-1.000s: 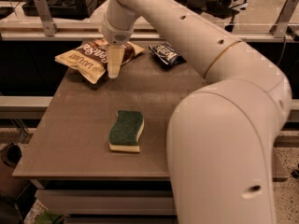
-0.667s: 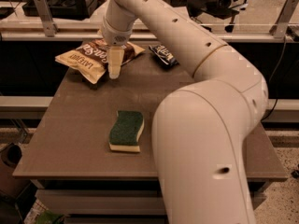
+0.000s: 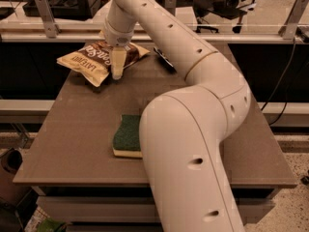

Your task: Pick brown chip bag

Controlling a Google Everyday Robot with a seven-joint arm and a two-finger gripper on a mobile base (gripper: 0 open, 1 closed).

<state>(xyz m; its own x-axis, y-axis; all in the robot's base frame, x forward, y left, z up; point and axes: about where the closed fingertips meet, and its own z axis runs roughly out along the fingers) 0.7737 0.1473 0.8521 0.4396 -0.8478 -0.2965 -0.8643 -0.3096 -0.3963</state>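
gripper (image 3: 116,74) has shifted a little in the last second. It's a few centimetres from where it was, pointing down at the near-right edge of the brown chip bag (image 3: 91,61), which lies flat at the far-left corner of the table (image 3: 72,129).

What also changed: the arm's elbow (image 3: 193,139) swung left across the view. It now hides the right part of the green sponge (image 3: 126,138) and most of the dark blue chip bag (image 3: 163,58); only a sliver of that shows, far centre.

My read: the arm is re-posing for the grasp, and the pick isn't done yet.

Claw state: can't tell, it shows as one pale wedge. Whether it's touching the bag is also unclear. The wrist hides part of the bag's far side.
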